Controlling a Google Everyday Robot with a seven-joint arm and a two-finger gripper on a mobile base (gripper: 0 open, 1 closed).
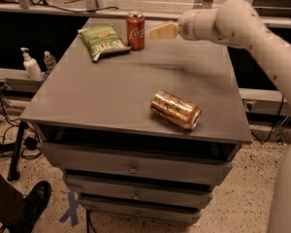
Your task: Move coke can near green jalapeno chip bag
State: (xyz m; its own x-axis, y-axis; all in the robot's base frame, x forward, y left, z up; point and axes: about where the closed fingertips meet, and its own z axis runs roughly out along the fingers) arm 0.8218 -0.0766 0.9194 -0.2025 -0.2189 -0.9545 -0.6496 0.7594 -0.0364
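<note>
At the far edge of the grey table (111,91), the coke can (136,30) is standing upright, just right of the green jalapeno chip bag (103,41). The gripper (153,32) is hovering just right of the can, pointing toward it. I cannot tell whether its jaws are released or clenched. Nearer, a gold can (176,109) is lying on its side.

Three things are carried on the grey table top (87,101). The green jalapeno chip bag (104,41) is laid flat at the far left, the coke can (135,30) is stood upright just to its right, and a gold can (176,109) is laid on its side nearer, towards the right. The gripper (157,31) is held just right of the coke can, over the far part of the top.
</note>
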